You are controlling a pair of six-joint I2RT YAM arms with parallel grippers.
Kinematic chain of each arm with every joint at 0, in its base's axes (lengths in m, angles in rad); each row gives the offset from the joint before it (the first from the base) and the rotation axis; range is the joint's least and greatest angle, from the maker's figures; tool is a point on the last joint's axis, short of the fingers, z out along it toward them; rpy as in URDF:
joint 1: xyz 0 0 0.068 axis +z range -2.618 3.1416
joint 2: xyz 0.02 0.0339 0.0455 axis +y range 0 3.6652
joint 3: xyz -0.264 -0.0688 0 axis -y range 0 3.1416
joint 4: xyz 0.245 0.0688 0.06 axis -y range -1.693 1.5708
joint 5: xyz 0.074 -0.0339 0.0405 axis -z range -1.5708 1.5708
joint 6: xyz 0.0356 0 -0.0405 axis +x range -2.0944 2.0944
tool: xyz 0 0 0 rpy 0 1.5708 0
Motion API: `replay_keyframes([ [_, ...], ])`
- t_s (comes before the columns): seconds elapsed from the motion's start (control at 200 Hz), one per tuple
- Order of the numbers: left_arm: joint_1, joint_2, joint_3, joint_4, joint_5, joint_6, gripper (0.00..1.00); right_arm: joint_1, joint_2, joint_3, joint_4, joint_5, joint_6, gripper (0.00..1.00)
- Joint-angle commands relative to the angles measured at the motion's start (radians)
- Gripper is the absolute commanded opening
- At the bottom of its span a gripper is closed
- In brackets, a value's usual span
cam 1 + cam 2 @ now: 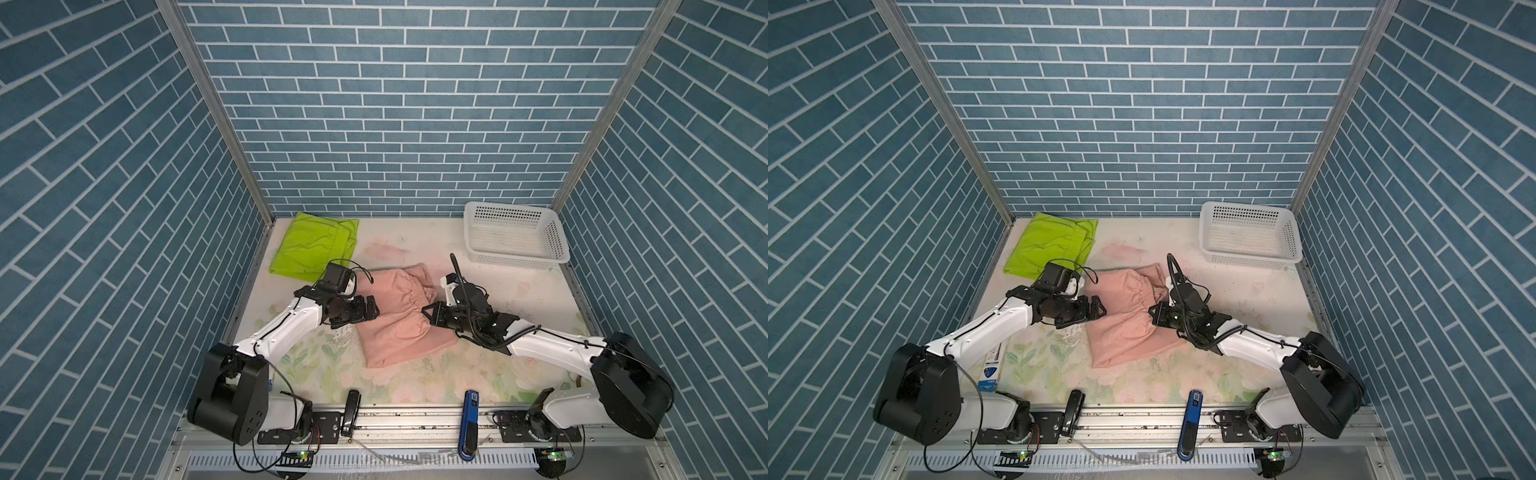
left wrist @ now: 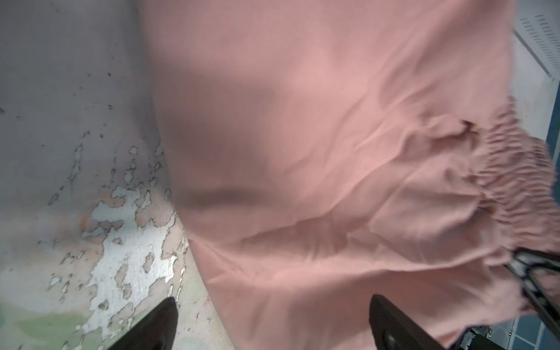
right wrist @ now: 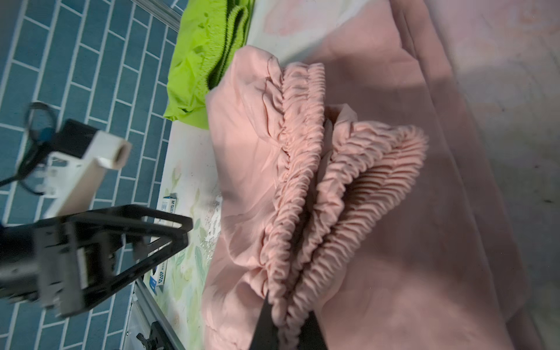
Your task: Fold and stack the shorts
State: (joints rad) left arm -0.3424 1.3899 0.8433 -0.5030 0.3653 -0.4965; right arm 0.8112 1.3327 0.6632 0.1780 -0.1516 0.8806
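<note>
We were in the middle of folding the soft, dusty salmon-pink shorts (image 1: 395, 332), which lay rumpled at the centre of the pale flower-printed table (image 1: 532, 291), between the two arms. The right gripper (image 3: 285, 321) stood shut, pinched on the gathered elastic waistband (image 3: 303, 151) at the side of the garment nearest that arm. In both top views the cloth bunched toward that pinch.

The left gripper (image 1: 371, 309) stood with its jaws wide apart and held nothing. In the left wrist view its fingers (image 2: 157, 324) straddled the pink edge, one over bare table and one over fabric. We could not tell whether they touched it.

The bright lime-green fabric shorts (image 1: 311, 249) lay flat and compact in the far left corner, and we judged them already folded. The white perforated plastic basket (image 1: 519, 258) sat in the far right corner, well apart from both garments.

The next move, as we judged it, called for the left gripper to come down and take or pin the opposite edge. The right gripper could then draw the waistband across without dragging the whole garment. It would need to lift the cloth only enough to clear itself, then lay it down evenly. After that, the folded pink shorts would have to be carried onto the green pair.
</note>
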Motion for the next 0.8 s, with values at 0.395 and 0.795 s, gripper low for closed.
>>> replay_keyframes([
  [0.395, -0.023, 0.265, 0.126, 0.152, 0.044, 0.047, 1.00, -0.047, -0.128, -0.134, -0.191, 0.097, -0.073, 0.00],
  [0.795, -0.114, 0.224, 0.276, -0.047, -0.132, 0.121, 1.00, -0.097, 0.006, 0.007, -0.299, 0.013, -0.408, 0.00],
])
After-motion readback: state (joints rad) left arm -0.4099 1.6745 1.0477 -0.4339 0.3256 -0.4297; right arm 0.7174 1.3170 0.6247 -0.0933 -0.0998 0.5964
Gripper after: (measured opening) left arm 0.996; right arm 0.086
